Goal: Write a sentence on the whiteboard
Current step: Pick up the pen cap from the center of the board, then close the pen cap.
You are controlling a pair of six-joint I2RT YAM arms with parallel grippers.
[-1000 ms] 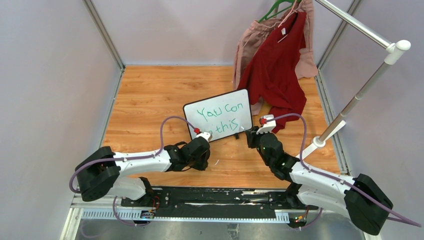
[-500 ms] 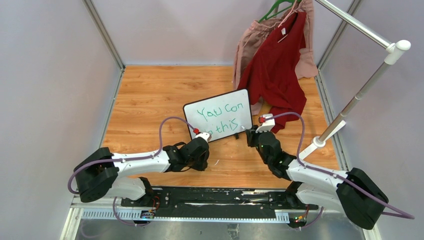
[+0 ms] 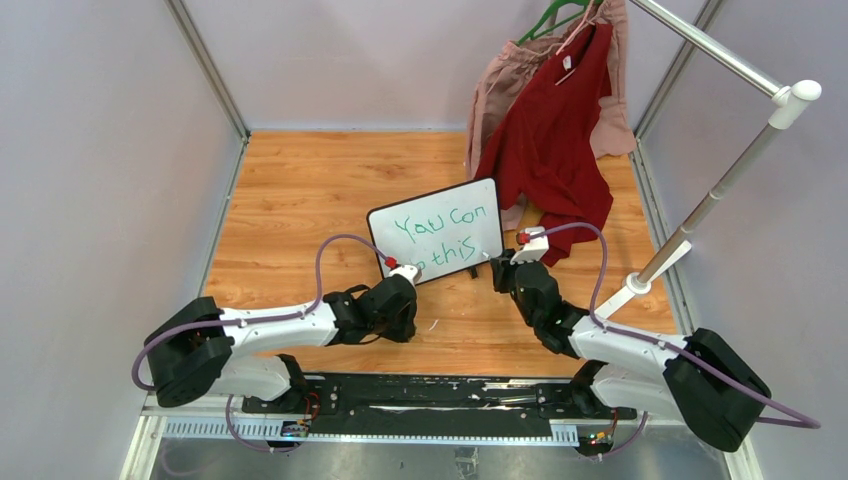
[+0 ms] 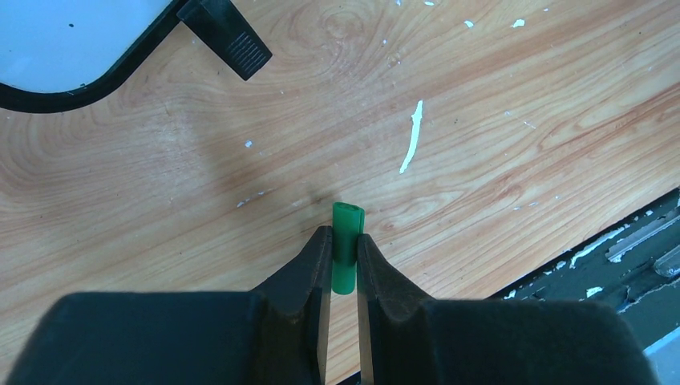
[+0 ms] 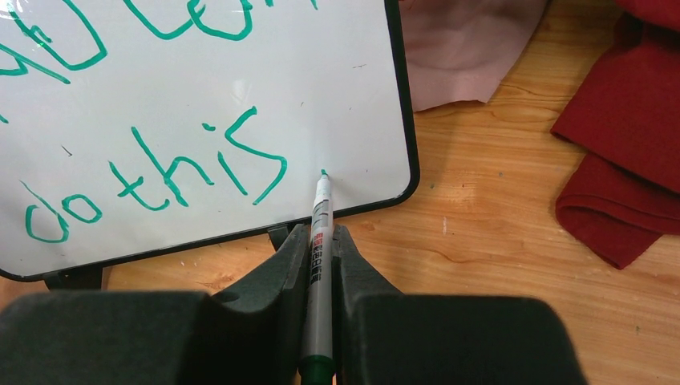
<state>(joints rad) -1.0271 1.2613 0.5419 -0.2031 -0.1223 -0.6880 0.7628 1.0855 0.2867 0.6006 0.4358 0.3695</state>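
Observation:
The whiteboard (image 3: 437, 230) stands tilted mid-table on black feet, with the green sentence (image 3: 440, 232) "You can / do this" on it; both also show in the right wrist view, the whiteboard (image 5: 345, 104) and the sentence (image 5: 156, 180). My right gripper (image 5: 321, 234) is shut on a grey marker (image 5: 319, 273); its green tip touches the board's lower right, just right of "this". In the top view it (image 3: 503, 268) sits at the board's right bottom corner. My left gripper (image 4: 343, 239) is shut on the green marker cap (image 4: 346, 247) above the wood, near the board's left corner (image 4: 64, 76).
Red (image 3: 550, 130) and pink (image 3: 500, 90) garments hang from a rack at the back right, draping onto the table beside the board. A white rack pole (image 3: 700, 215) stands at the right. A black rail (image 3: 430, 395) runs along the near edge.
My right gripper has crept slightly left and closer to the board's lower right corner with the marker. The left arm has barely shifted.

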